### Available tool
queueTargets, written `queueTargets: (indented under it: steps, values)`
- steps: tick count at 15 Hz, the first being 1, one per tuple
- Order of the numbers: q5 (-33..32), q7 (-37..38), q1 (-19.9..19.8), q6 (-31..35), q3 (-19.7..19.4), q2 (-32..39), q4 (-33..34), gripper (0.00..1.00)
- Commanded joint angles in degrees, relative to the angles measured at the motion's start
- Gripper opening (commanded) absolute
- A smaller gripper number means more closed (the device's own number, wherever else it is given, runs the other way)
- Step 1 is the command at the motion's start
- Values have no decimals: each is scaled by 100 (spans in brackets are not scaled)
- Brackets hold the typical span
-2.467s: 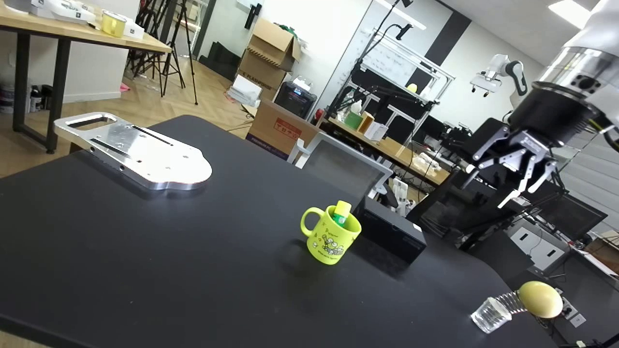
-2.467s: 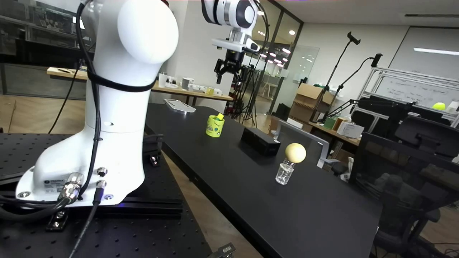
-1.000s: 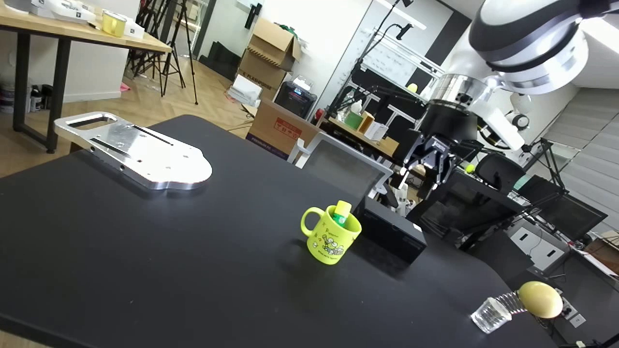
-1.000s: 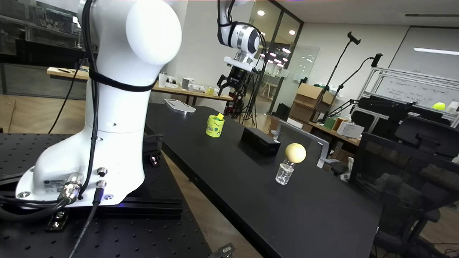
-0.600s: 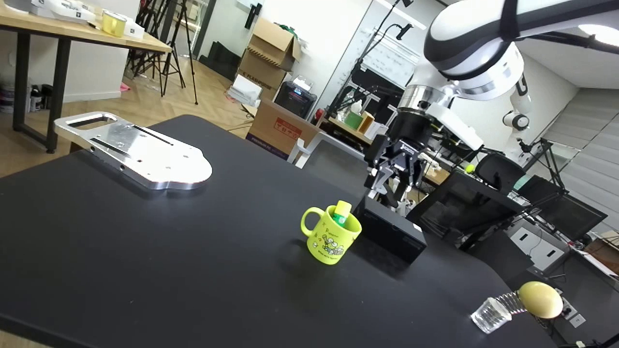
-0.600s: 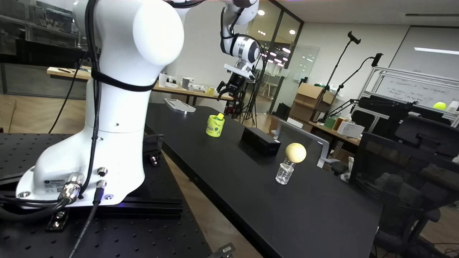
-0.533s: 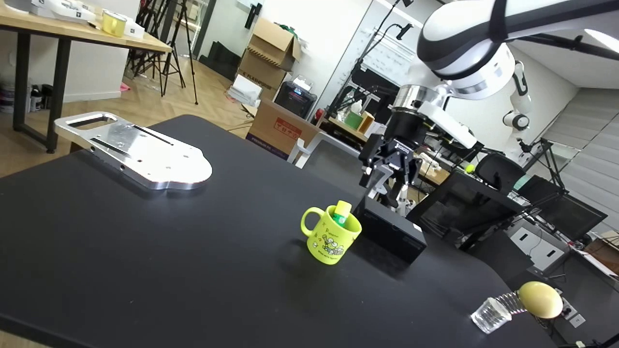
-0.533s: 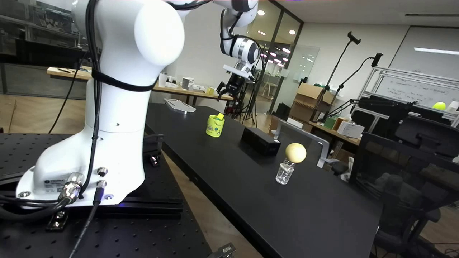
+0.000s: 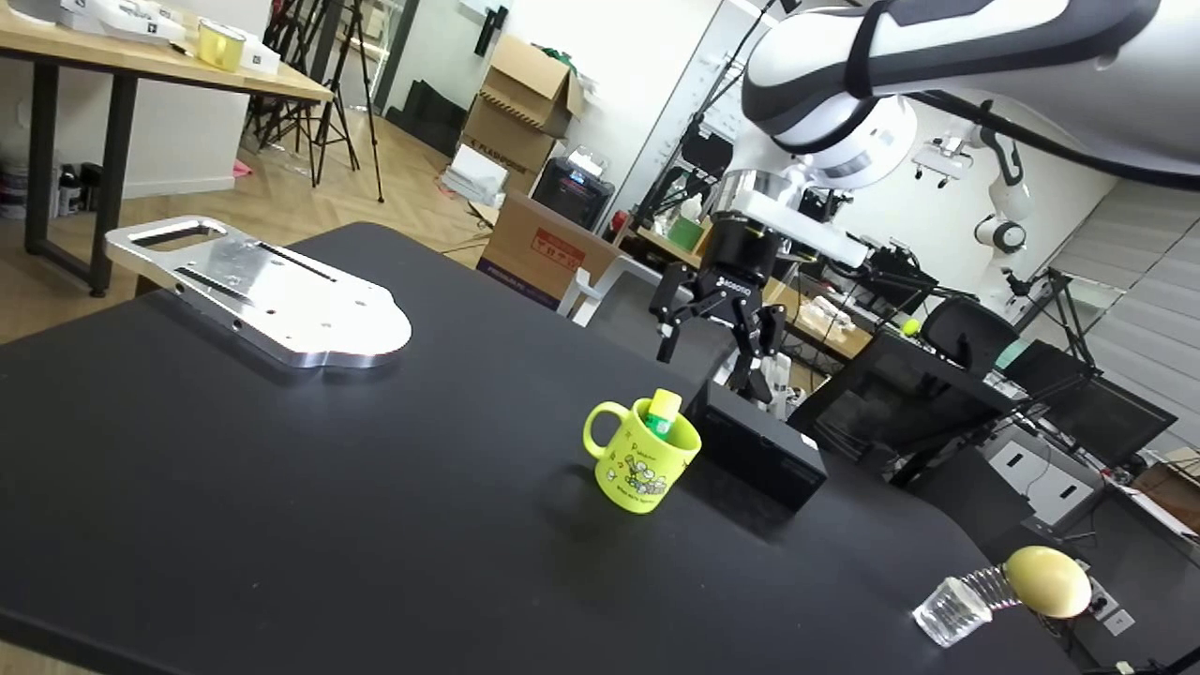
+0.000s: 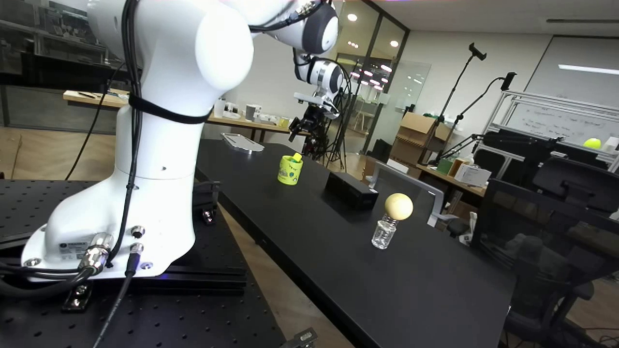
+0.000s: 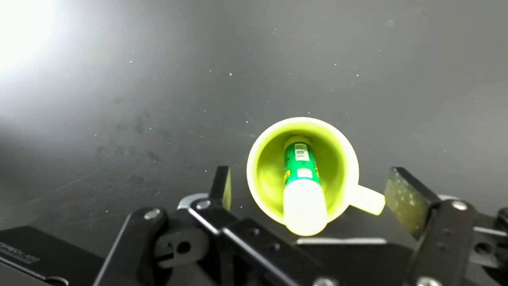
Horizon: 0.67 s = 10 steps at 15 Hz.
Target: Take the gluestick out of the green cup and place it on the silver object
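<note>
The green cup (image 9: 637, 473) stands upright on the black table in both exterior views (image 10: 288, 173). The gluestick (image 9: 662, 412) leans inside it, its yellow cap sticking out above the rim; it also shows in the wrist view (image 11: 302, 178), with a green label. The silver object (image 9: 281, 295) lies flat at the table's far end in both exterior views (image 10: 242, 143); it is out of the wrist view. My gripper (image 9: 710, 361) is open and empty, above the table near the cup. In the wrist view the cup and gluestick appear between the open fingers (image 11: 313, 188), the cup's handle near one pad.
A black box (image 9: 757, 445) lies close beside the cup. A yellow ball on a spring with a clear base (image 9: 1048, 581) stands farther along the table (image 10: 399, 207). A chair back (image 10: 408, 183) is at the table's edge.
In an exterior view, my arm has swung in from the right, lower and towards the cup, and the gripper has turned. The gripper stays open. The cup, gluestick and silver object have not moved.
</note>
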Motion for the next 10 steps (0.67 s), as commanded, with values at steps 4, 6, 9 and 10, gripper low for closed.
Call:
queueTargets:
  steps: [4, 6, 9, 10]
  values:
    - [431, 269, 93, -443, -34, 873, 1481, 100]
    - [533, 250, 94, -461, -34, 996, 1681, 100]
    - [531, 246, 145, -424, -96, 1162, 1965, 100]
    - [499, 243, 166, -421, -122, 1213, 2057, 100]
